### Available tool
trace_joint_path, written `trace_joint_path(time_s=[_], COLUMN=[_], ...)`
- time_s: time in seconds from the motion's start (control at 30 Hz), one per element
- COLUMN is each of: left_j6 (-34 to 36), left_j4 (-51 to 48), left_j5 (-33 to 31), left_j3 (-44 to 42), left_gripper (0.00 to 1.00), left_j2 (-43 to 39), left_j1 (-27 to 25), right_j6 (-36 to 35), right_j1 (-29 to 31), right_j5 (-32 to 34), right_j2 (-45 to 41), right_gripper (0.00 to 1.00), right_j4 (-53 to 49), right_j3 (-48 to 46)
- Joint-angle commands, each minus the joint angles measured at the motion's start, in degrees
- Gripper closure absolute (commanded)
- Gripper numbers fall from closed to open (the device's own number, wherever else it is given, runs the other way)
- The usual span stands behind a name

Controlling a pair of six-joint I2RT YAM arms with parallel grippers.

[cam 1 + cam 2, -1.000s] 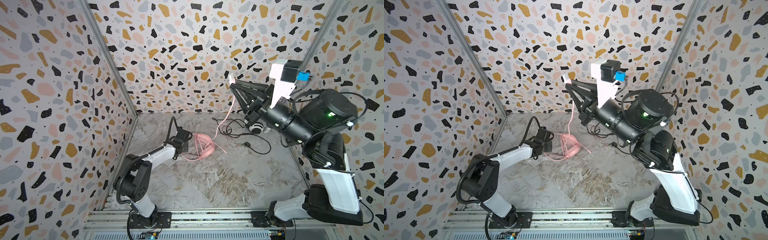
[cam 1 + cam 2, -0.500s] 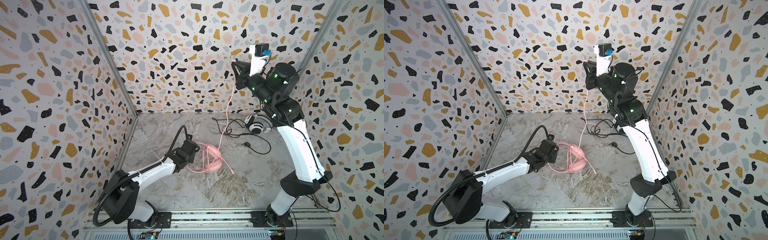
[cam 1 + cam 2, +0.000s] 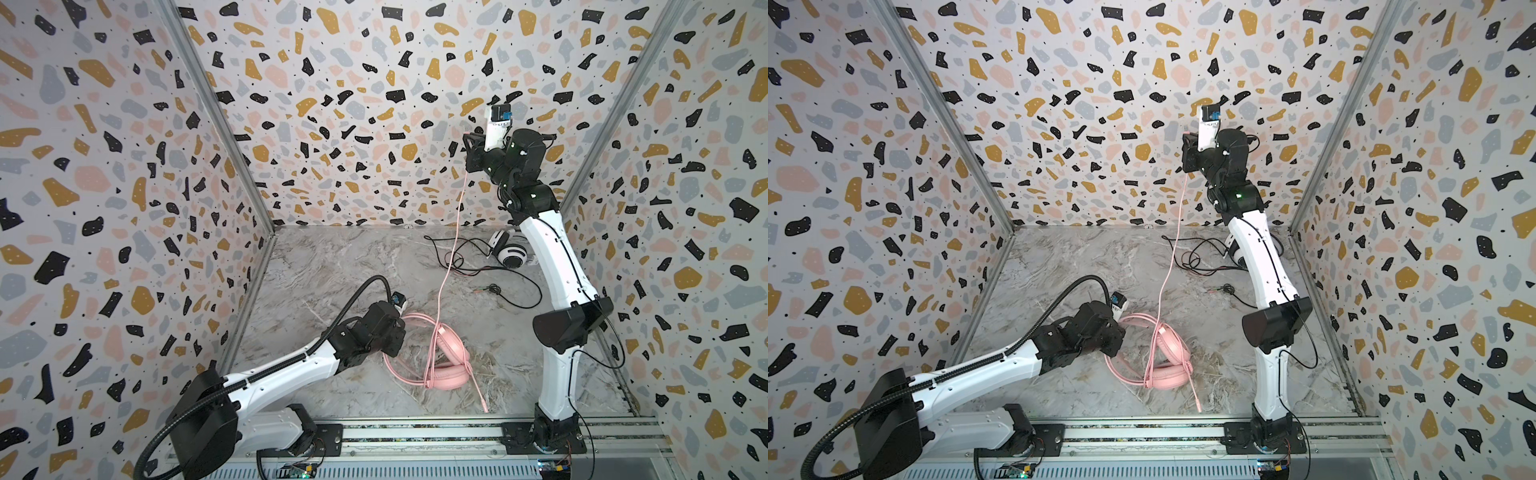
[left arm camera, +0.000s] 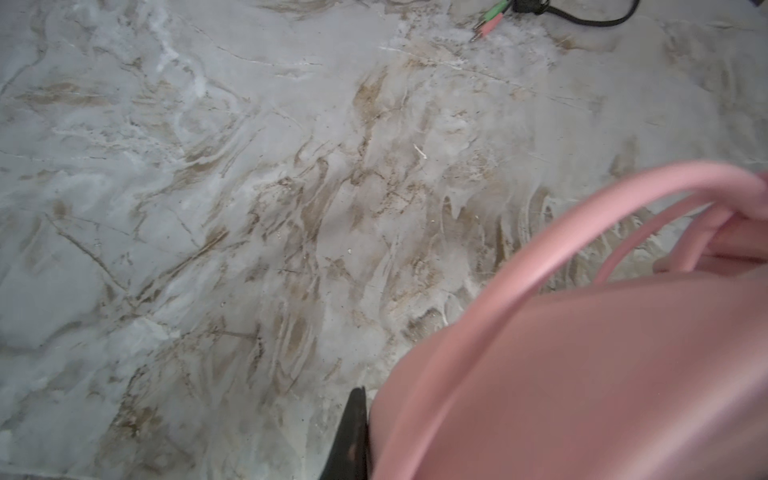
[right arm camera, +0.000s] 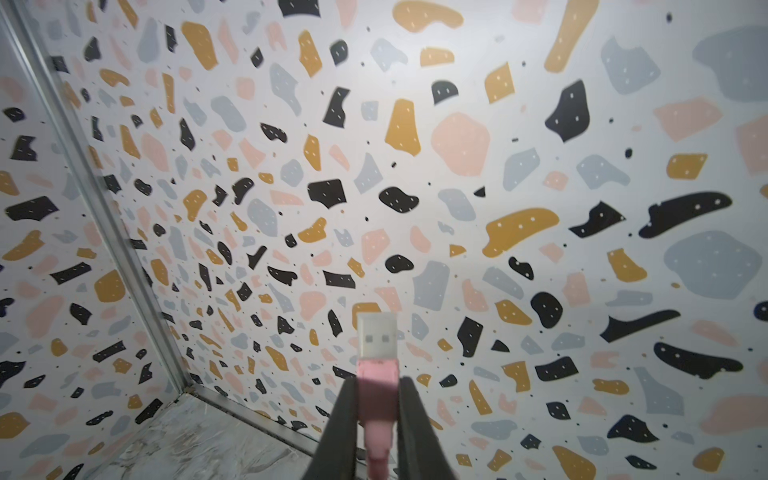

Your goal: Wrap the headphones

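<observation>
Left arm low over the front-left part of the table (image 3: 332, 266). The left gripper (image 3: 392, 347) has its jaws together on the headband of the pink headset (image 3: 446, 353). In the left wrist view the band lies against the one black finger (image 4: 353, 432) that shows. The headset lies on its side near the front edge, about mid-width, with the ear cups away from the left jaws.

The pink cord (image 3: 455, 232) goes a turn or so around the cups, then climbs steeply, nearly straight, toward the back right.

The right gripper (image 3: 471, 151) is high above the back edge, well apart from the headset. Its jaws are clamped on the pink USB plug (image 5: 376, 345), metal end poking out past the tips.

Judgement: the left arm is the anchor. The right holds the free end, so the next loop needs the plug carried down and around the cups, along the cord's line.

White-and-black headset (image 3: 513, 253) sits in the back-right corner, partly behind the right arm, untouched. Its black cords (image 3: 515, 291) sprawl loose toward the centre.

No containers in view.
</observation>
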Motion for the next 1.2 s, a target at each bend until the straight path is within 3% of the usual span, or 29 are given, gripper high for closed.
trace_joint_path(time_s=[0.0, 0.1, 0.2, 0.4, 0.53, 0.9, 1.17], left_j6=[-3.12, -3.49, -3.36, -3.14, -1.96, -4.43, -5.06], left_j4=[2.64, 0.92, -0.91, -4.16, -5.81, -4.52, -8.54], left_j5=[7.52, 12.50, 14.74, 6.53, 3.91, 24.33, 30.57], left_j3=[0.88, 0.91, 0.92, 3.34, 7.70, 17.44, 26.79], left_gripper=[1.00, 1.00, 1.00, 1.00, 1.00, 1.00, 1.00], left_j2=[-5.28, -8.48, -11.58, -18.04, -19.69, -15.15, -8.00], left_j1=[-0.49, -0.52, -0.53, 0.01, 3.02, 25.48, 26.37], right_j6=[3.09, 4.08, 8.52, 9.00, 7.28, 12.47, 14.58], right_j1=[-2.26, -3.68, -5.78, -4.91, -2.32, -1.24, 1.03], right_j5=[-2.02, -3.53, -10.13, -11.74, -7.81, -6.24, -10.18], right_j2=[0.04, 2.03, 4.00, 3.17, -3.34, -24.17, -36.91], right_gripper=[0.96, 0.96, 0.97, 0.97, 0.97, 0.97, 0.92], right_j4=[1.58, 1.95, 3.28, 7.42, 14.85, 34.76, 42.17], right_j3=[-1.19, -4.35, -8.27, -21.29, -37.87, -82.62, -100.05])
